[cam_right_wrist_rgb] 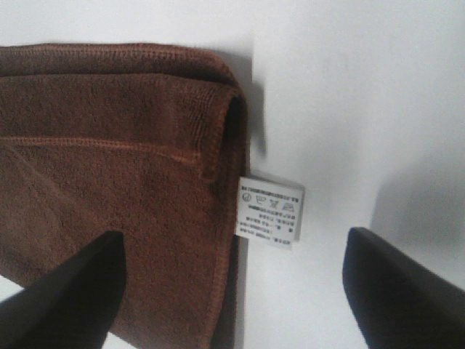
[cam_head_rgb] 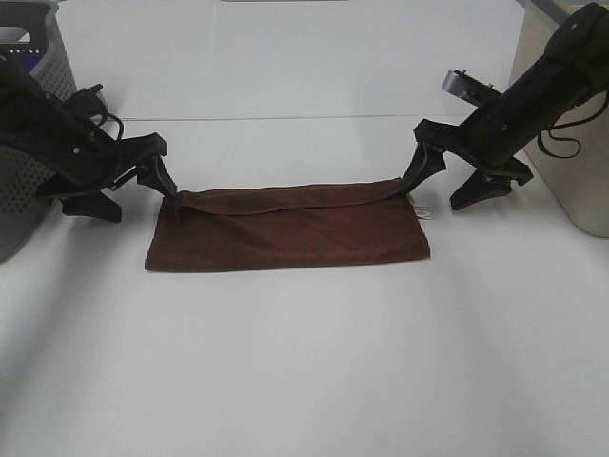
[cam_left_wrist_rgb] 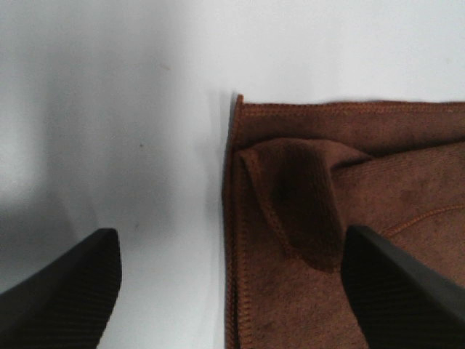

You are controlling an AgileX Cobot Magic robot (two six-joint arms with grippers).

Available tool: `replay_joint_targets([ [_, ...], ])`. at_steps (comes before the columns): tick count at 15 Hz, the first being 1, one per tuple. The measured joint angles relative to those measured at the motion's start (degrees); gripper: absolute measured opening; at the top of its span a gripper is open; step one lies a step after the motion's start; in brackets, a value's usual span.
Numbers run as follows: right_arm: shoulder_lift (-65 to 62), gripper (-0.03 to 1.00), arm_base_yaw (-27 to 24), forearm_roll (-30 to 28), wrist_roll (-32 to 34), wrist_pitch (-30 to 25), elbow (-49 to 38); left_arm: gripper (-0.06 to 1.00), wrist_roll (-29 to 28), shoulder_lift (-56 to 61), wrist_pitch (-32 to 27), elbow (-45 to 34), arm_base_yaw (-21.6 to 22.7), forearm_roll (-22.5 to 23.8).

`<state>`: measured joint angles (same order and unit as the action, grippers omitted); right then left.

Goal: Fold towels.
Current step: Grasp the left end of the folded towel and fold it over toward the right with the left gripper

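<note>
Towel [cam_head_rgb: 285, 228], dark brown, lies folded into a long strip on the white table [cam_head_rgb: 304, 381], between our two grippers. Our left gripper [cam_head_rgb: 143, 205] stands spread wide, one finger over the towel's far left corner, the other over bare table. Our right gripper [cam_head_rgb: 433, 198] is likewise spread, straddling the right edge, where the white tag [cam_right_wrist_rgb: 269, 211] sticks out.

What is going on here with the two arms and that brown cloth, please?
Two robot arms are folding a dark brown towel on the white table. It lies doubled into a long strip. The left pincer and right pincer are both open, each straddling a far corner, one finger over cloth, one over table; neither grips it.
</note>
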<state>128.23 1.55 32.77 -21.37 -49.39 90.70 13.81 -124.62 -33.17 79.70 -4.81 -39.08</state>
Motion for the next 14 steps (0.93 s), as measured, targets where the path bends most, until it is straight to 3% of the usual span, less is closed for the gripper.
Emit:
replay_joint_targets([
  [6,0.0,0.77,0.0,-0.29,0.06,0.0,0.0,0.74,7.22,-3.15,-0.92,0.57,0.0,-12.89],
  [7,0.0,0.77,0.0,-0.29,0.06,0.06,0.0,0.66,8.77,-3.5,-1.43,0.57,-0.29,-14.15],
  [8,0.0,0.77,0.0,-0.46,0.06,0.17,0.0,0.34,9.4,-4.3,-1.83,0.57,-0.52,-14.32],
  [9,0.0,0.77,0.0,-0.46,0.06,0.17,0.0,0.34,9.4,-4.3,-1.83,0.57,-0.52,-14.32],
  [11,0.0,0.77,0.0,-0.63,0.06,0.17,0.0,0.05,9.45,-4.64,-2.12,0.69,-0.52,-13.24],
  [14,0.0,0.77,0.0,-0.8,0.06,0.23,0.0,0.04,7.1,-4.64,-5.5,5.73,-0.52,-7.85],
])
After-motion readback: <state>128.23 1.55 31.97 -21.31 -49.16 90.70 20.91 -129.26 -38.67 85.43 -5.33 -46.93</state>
